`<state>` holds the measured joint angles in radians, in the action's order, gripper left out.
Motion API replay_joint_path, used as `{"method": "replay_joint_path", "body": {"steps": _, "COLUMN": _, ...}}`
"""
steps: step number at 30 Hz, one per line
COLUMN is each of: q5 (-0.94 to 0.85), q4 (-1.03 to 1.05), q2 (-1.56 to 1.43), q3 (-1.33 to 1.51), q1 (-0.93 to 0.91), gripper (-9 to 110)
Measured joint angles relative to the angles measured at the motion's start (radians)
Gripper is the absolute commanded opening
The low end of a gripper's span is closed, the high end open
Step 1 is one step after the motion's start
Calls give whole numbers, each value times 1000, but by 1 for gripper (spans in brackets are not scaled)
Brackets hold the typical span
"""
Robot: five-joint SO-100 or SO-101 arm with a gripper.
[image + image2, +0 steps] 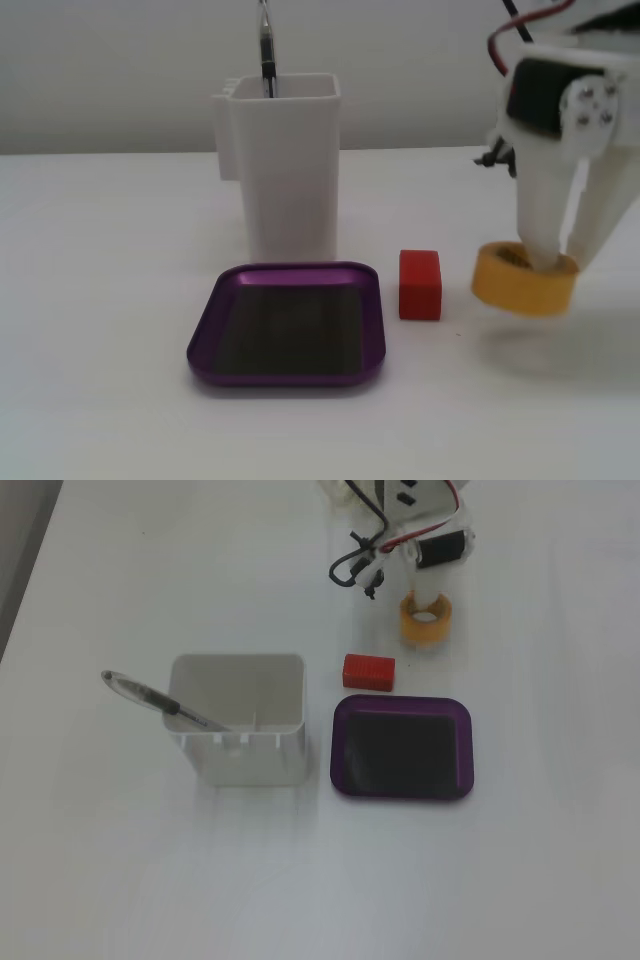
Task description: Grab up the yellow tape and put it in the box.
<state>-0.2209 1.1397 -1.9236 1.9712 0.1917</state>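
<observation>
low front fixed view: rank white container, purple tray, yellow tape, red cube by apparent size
1. white container
2. purple tray, close behind; it sits nearer the camera, so this gap is unsure
3. yellow tape, held in the gripper
4. red cube

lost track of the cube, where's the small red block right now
In both fixed views the small red block sits on the white table, between the shallow purple metallic tray and the yellow tape roll, just off the tray's corner.
</observation>
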Motion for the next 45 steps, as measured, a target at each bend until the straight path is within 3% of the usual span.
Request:
{"method": "replay_joint_path", "body": {"steps": 9, "q5": -60, "q4": 20, "q2": -8, "q3": -370, "q1": 17, "gripper": -1}}
{"method": "replay_joint_path", "body": {"steps": 20, "q5": -32, "q4": 17, "q2": 581, "q3": -831, "q1": 0, "gripper": -1}}
{"method": "replay_joint_path", "body": {"steps": 29, "q5": -32, "q4": 161, "q2": 979, "q3": -1224, "q1": -77, "gripper": -1}}
{"method": "replay_joint_path", "body": {"steps": 45, "q5": -32, "q4": 244, "q2": 1071, "q3": -1308, "q1": -100, "gripper": -1}}
